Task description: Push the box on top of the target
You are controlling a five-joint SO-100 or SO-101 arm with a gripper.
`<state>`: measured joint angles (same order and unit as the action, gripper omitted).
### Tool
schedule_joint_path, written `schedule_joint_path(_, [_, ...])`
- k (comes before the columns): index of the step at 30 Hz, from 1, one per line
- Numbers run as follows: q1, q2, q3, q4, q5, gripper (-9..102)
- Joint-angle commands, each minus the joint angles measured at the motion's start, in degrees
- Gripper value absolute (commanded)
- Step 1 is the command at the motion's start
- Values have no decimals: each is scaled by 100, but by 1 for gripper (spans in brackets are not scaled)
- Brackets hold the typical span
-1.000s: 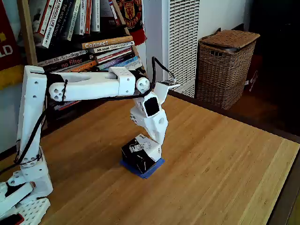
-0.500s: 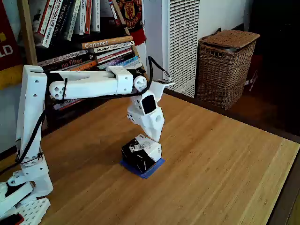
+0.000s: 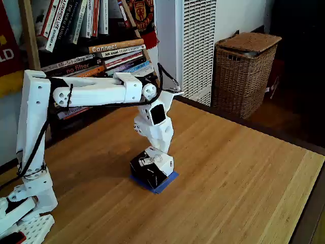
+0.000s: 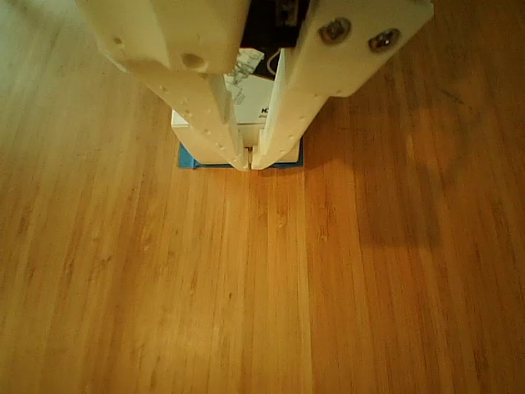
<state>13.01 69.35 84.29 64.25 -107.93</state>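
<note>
**Box almost seated on the blue square**

The pincer (image 3: 155,153) is clenched, its two fingers meeting at the tips with nothing between them, and it points down beside the box (image 3: 151,170). In the fixed view the box sits just in front of the pincer, over the target (image 3: 169,180), whose blue tape shows mainly on the side toward the right of that view. In the other view a thin blue edge (image 4: 190,158) shows under the box, beside the fingertips.

The pushing step seems nearly finished. I judge the box covers most of the square, though the view is too coarse to say if it is centred. The next move calls for only a small nudge, if any, and then lifting away without dragging the box.

The bench (image 3: 238,173) near the pincer carries nothing else. The wicker basket (image 3: 245,71) and the bookshelf (image 3: 96,46) stand well apart, behind it, so nothing stands in the way.
</note>
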Motion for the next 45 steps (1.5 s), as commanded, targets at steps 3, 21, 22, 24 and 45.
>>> schedule_joint_path(3, [35,527,-35,44,-44,0])
schedule_joint_path(21, [404,475,-264,-35,-404,0])
schedule_joint_path(22, [404,457,-343,-35,-378,0])
schedule_joint_path(24, [369,369,-589,-44,-290,0])
schedule_joint_path(45, [-158,2039,18,-413,2804,0])
